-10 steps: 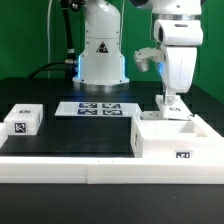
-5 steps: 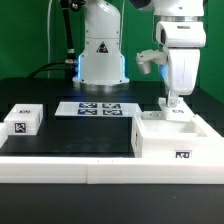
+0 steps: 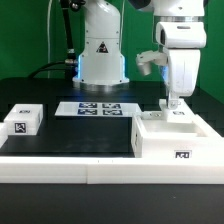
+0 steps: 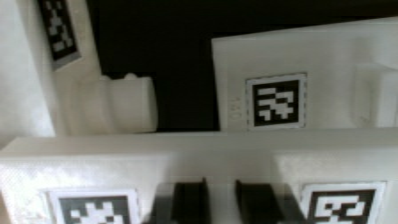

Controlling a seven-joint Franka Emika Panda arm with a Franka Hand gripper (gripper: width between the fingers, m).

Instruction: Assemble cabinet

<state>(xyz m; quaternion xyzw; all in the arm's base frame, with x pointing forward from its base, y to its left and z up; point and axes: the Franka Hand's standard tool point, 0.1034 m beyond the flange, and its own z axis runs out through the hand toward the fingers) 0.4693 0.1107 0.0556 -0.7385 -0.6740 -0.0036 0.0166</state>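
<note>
The cabinet (image 3: 165, 140), a big white box with recessed compartments and a tag on its front, stands at the exterior view's right. My gripper (image 3: 172, 102) hangs straight down over its back edge. In the wrist view the gripper (image 4: 222, 200) has its two dark fingers (image 4: 187, 202) close together with a narrow white strip between them. The strip belongs to a white part (image 4: 107, 165) carrying a tag on each side of the fingers. Beyond it lie a white tagged face (image 4: 285, 70) and a white round knob (image 4: 125, 100); which pieces these belong to I cannot tell.
A small white tagged block (image 3: 22, 120) sits at the exterior view's left. The marker board (image 3: 100, 108) lies flat in front of the robot base (image 3: 100, 55). A white ledge (image 3: 90, 170) runs along the front of the black table.
The gripper has shifted slightly over the cabinet since a second ago. Over the last half second the gripper moves only slightly.
</note>
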